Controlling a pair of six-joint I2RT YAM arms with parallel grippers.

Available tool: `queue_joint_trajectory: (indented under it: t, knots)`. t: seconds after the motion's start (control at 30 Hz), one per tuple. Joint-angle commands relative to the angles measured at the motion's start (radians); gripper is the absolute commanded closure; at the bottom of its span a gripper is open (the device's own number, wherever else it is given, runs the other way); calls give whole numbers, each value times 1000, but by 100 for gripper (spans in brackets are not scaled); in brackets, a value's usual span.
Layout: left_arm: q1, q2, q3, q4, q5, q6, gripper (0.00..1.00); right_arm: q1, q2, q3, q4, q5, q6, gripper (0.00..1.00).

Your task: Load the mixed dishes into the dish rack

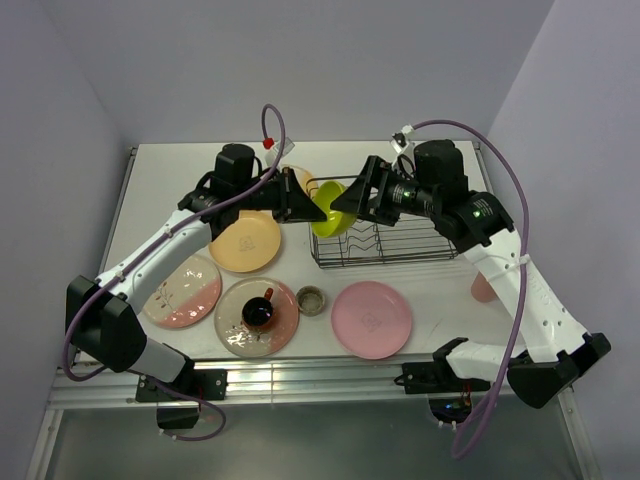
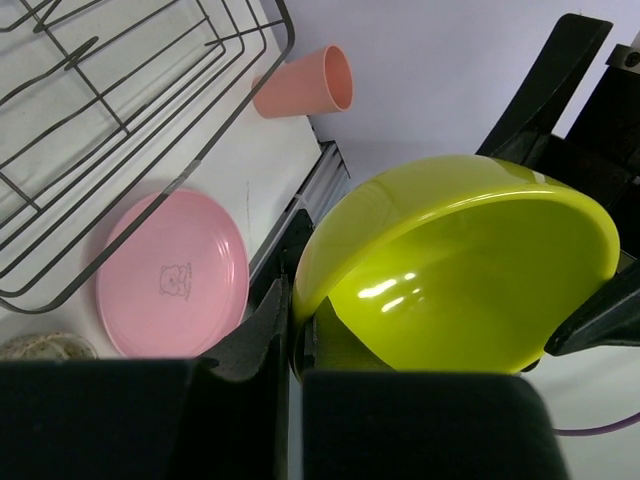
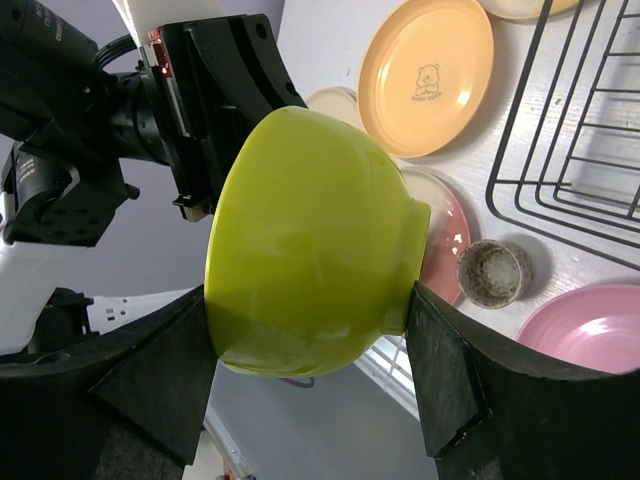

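The lime-yellow bowl is up in the air, off the bench, tipped on its side over the left end of the dish rack. It hangs between both sets of fingers. The left fingers are pressed together on the rim, pinching it, as the left wrist view shows with the rim slotted between them. The right fingers are spread wide around the outside, one beside the rim and the other against the small round foot. I cannot tell whether they are actually pressing.

That bowl is glossy and smooth, with a deep rounded wall and bright highlights on its curve. The fingers are matte black wedges.

The rack is thin dark wire, rectangular and open-sided, sitting right of the bench's middle. Just off its near left corner stands a small greenish cup, speckled inside.

Along the near edge sits a flat pink plate with a little printed figure. Left of the cup, a dark red mug stands on a cream-and-pink plate. Further left lies another two-tone plate.

The yellow-orange plate lies behind those. The salmon-pink tumbler is near the right edge, half hidden by the right arm.
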Motion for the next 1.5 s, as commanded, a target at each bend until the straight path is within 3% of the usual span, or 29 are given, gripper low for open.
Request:
queue_joint_trajectory:
  t: [0.0,0.13,0.23,0.27,0.33,0.43,0.47,0.7,0.73,0.77,0.83,0.97,1.0,1.1,1.47]
  knots:
    - [2,-21,37,1,-12,41,100,13,-3,27,-15,47,-1,36]
    - [2,-23,42,-10,-15,48,100,18,-7,14,-7,49,2,46]
    - [0,-21,43,-13,-12,54,100,23,-3,17,-9,55,-1,76]
    - [2,-23,43,-14,-13,56,100,24,-1,22,-17,55,-3,99]
    - [2,-23,43,-19,-16,59,98,24,3,28,-23,60,-6,100]
    - [2,-26,42,-28,-19,61,74,26,-3,27,-18,72,-3,100]
    - [2,-29,39,-22,-18,61,60,26,-4,25,-20,75,-4,100]
    - [22,-46,16,-25,-27,62,34,26,-16,14,-24,96,-3,100]
    - [28,-50,11,-28,-39,61,4,26,-18,13,-30,101,-4,100]
    - [36,-53,8,-34,-51,61,1,26,-18,17,-40,109,-7,100]
    - [68,-67,3,-88,-91,73,1,24,-15,28,-66,150,-15,100]
    - [105,-93,60,-299,-338,152,1,20,34,106,-226,303,-73,100]
    - [108,-96,95,-341,-452,186,1,20,49,129,-266,405,-89,100]
    - [108,-109,144,-451,-626,220,1,12,175,233,-429,640,-151,100]
    - [108,-175,95,-487,-673,274,1,-13,539,530,-701,1148,-242,100]
